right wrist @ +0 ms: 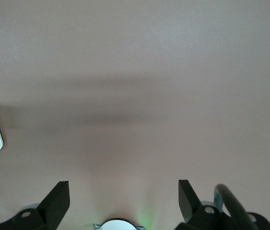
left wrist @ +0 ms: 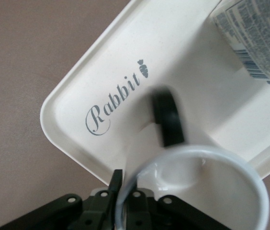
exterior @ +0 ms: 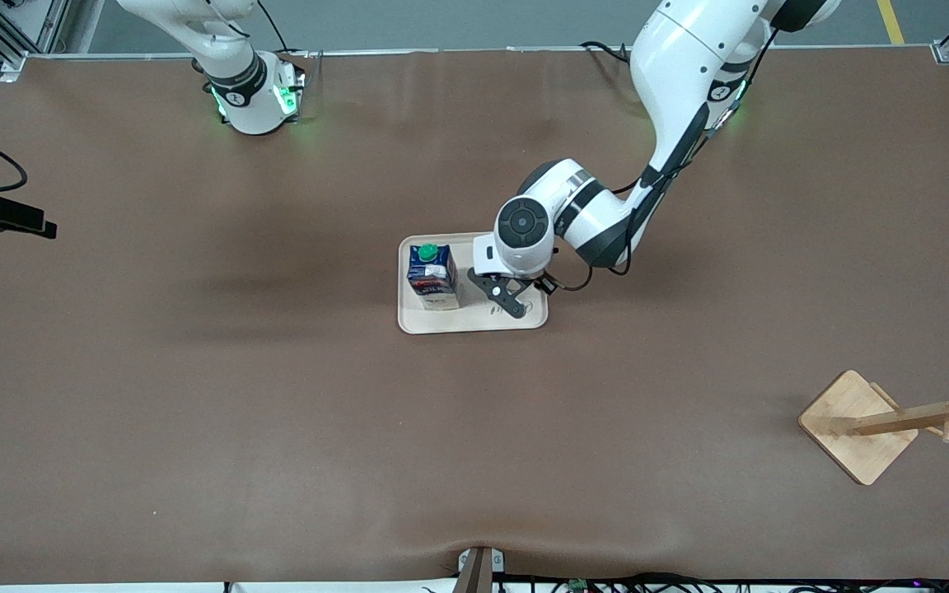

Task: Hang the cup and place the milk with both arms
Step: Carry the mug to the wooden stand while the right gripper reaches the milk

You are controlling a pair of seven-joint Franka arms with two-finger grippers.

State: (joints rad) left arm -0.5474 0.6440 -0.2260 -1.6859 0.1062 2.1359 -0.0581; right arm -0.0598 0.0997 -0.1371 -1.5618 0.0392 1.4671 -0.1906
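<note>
Left gripper point(exterior: 509, 298) low over the cream tray point(exterior: 474, 323) at mid-table, its jaws straddling the rim of the cup point(left wrist: 207, 187): in the left wrist view one finger point(left wrist: 115, 184) sits outside the white wall near the lip, the black handle point(left wrist: 167, 117) pointing away toward the tray floor. Whether the jaws have fully pinched the wall you cannot tell; treat the grasp as unconfirmed. The cup stands on the tray, beside the milk point(exterior: 431, 276), which is upright on the same tray toward the right arm's end.

To do this step well, you close firmly on the rim wall and check that the cup does not tilt before you lift. Raise it straight up, so that it clears the tray lip and does not brush the carton beside it. Keep the handle free of the fingers, since the loop must later go over a peg of the wooden rack point(exterior: 895, 420), which stands well apart, nearer the front camera at the left arm's end.

Right gripper point(right wrist: 120, 201) waits over bare table, jaws apart, holding nothing.
</note>
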